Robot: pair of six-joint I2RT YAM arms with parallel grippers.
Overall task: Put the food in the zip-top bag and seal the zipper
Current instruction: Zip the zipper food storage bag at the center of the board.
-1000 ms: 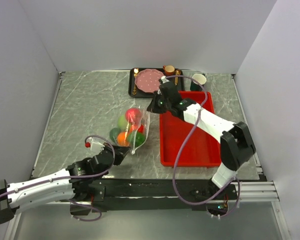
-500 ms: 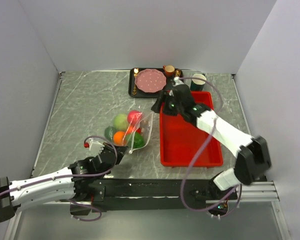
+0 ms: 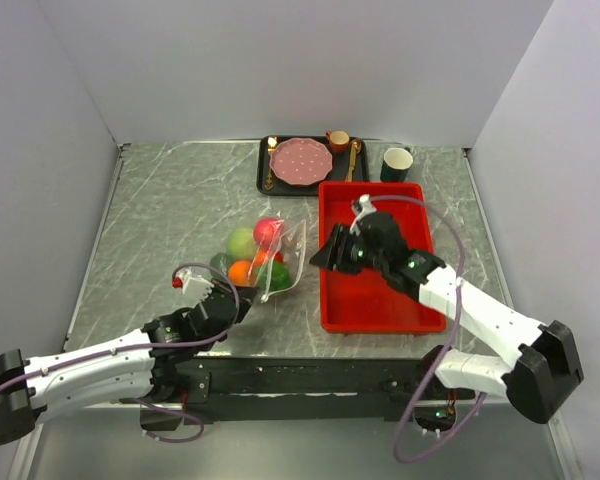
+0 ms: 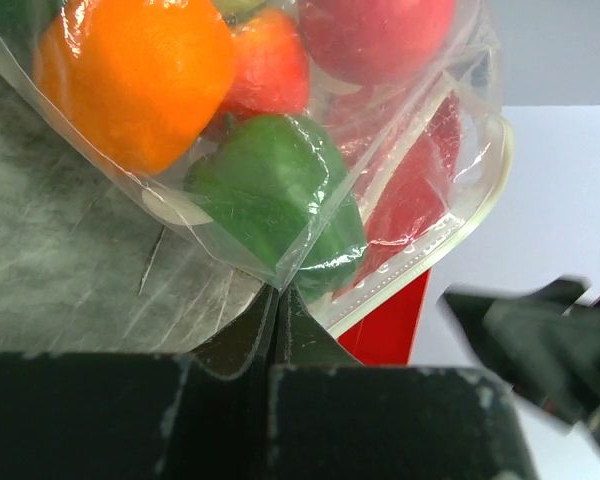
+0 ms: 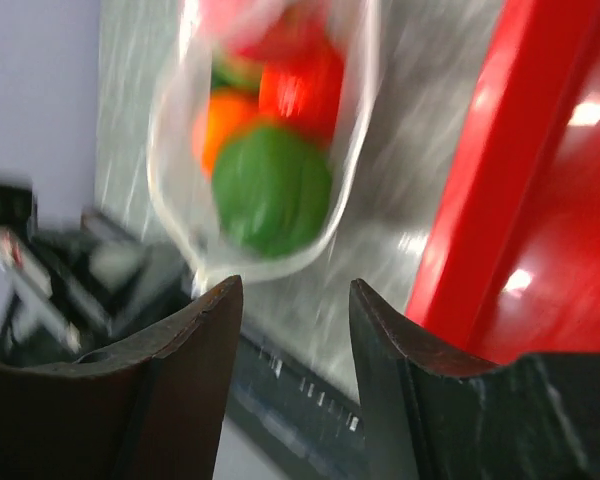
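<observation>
With your left tool (image 4: 277, 328) clenched on the near corner of the bag (image 3: 285, 262) by the near edge of the tabletop (image 3: 160, 225), food (image 3: 252, 256) inside, bring the released right tool (image 5: 294, 292) from over the tray (image 3: 375, 305) onto the gaping zipper (image 4: 435, 245), pinching squarely.

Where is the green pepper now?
In the top view the green pepper sits inside the zip-top bag at its near end, beside the orange, left of the red tray, ahead of the left hand.

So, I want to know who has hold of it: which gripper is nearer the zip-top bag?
Left. The left gripper is shut on the near corner of the zip-top bag. The right gripper is open at the left edge of the red tray, apart from the bag.
</observation>
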